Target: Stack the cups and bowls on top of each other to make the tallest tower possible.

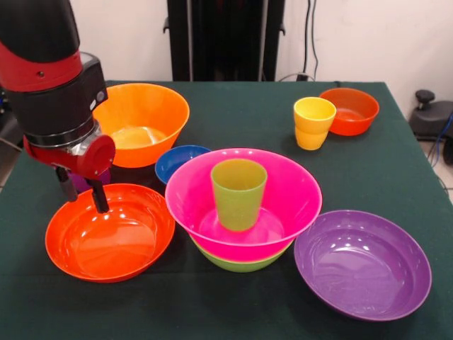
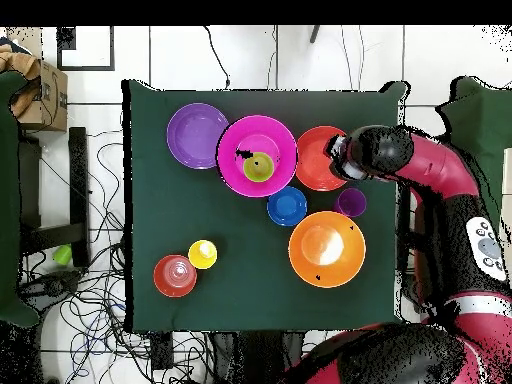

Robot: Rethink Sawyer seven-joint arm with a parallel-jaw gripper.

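Observation:
The tower stands mid-table: a pink bowl (image 1: 283,198) (image 2: 232,160) nested in a lime green bowl (image 1: 241,263), with a green cup (image 1: 238,193) (image 2: 259,166) upright inside. My gripper (image 1: 83,193) hangs at the left over the left side of the large red-orange bowl (image 1: 110,237) (image 2: 316,160). It is open and empty, with both fingers above the bowl. The purple cup (image 2: 350,202) stands just behind it, mostly hidden in the front view. The yellow cup (image 1: 313,122) (image 2: 202,254) stands by the small red-orange bowl (image 1: 352,110) (image 2: 175,276).
A large orange bowl (image 1: 145,120) (image 2: 326,248) and a small blue bowl (image 1: 177,161) (image 2: 287,206) sit behind the tower. A purple bowl (image 1: 362,263) (image 2: 195,135) sits at the front right. My arm (image 2: 385,150) reaches in over the table edge.

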